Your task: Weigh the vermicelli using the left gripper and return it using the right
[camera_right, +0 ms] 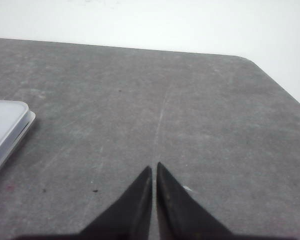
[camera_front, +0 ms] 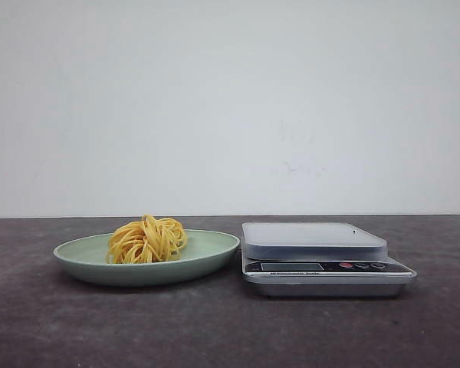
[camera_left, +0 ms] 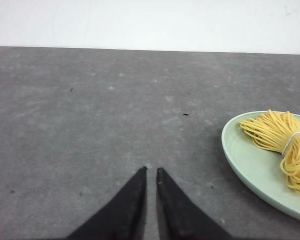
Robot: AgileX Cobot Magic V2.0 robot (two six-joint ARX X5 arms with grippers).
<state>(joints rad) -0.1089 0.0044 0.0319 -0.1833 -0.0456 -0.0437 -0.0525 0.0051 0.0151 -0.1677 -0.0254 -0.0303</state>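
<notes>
Yellow vermicelli [camera_front: 147, 240] lay in a looped clump on your pale green plate [camera_front: 207, 249], and a pale band cinched the strands where your left wrist view caught them. Your left gripper [camera_left: 151, 171] was clenched, its black tips nearly touching and holding nothing, low over the dark grey table [camera_front: 215, 330], with the plate ahead of it and off toward the inner side, well apart. Your right gripper [camera_right: 154, 167] was likewise closed and empty, and the silver scale [camera_front: 322, 257] sat off to its inner side, just beside the plate, its platform bare
</notes>
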